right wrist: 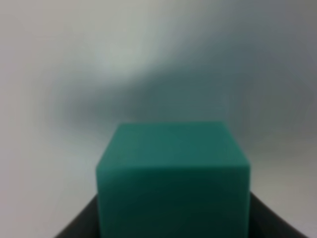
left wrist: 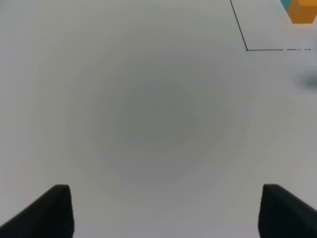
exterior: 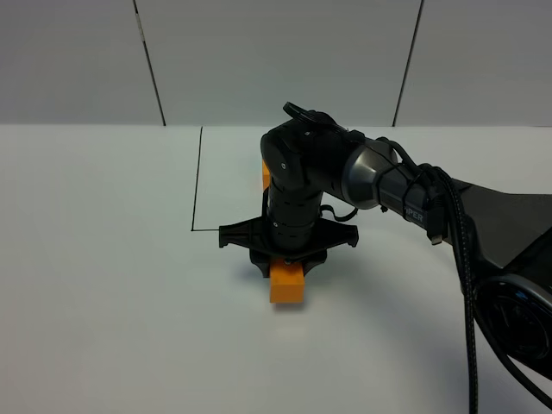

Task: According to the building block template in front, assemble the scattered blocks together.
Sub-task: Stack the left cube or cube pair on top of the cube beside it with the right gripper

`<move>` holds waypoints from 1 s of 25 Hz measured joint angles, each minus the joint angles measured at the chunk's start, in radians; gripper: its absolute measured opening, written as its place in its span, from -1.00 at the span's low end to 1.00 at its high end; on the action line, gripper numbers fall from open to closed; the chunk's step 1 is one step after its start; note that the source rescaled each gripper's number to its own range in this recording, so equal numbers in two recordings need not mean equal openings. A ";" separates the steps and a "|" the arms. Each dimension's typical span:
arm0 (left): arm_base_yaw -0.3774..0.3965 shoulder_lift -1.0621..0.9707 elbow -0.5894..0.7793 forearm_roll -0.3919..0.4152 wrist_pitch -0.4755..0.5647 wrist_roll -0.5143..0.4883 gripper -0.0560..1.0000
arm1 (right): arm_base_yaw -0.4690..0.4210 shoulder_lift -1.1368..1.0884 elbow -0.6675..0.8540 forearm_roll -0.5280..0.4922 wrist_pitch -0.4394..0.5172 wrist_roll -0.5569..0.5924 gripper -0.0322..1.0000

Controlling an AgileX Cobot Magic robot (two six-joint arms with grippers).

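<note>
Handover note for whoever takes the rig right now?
Right gripper: low over the table, teal cube between its fingers, apparently gripped.
Left gripper: open, empty, over bare table.
Orange cube: held off the table under the right gripper, joined to the teal one, outside the drawn outline.
Template: inside the outline, mostly hidden behind the right arm.
Done: teal picked up. Left: set the joined cubes down.

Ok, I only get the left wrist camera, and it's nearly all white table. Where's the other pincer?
Observer: The right pincer is past the middle of the table, pointing down with an orange cube held under it.
Operator: And where's the green cube?
Observer: The right wrist view shows a teal cube close up, between that pincer's fingers.
Operator: Is it squeezing it?
Observer: Yes, it seems to be. Only dark finger edges show beside the cube's lower corners.
</note>
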 joint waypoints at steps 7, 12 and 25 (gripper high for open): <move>0.000 0.000 0.000 0.000 0.000 -0.001 0.43 | 0.028 0.002 0.000 -0.001 -0.017 0.081 -0.94; 0.000 0.000 0.000 0.000 0.000 -0.001 0.43 | 0.040 0.039 0.000 -0.059 -0.021 0.074 -0.94; 0.000 0.000 0.000 0.000 0.000 -0.001 0.43 | 0.040 0.082 0.000 -0.103 -0.038 0.089 -0.94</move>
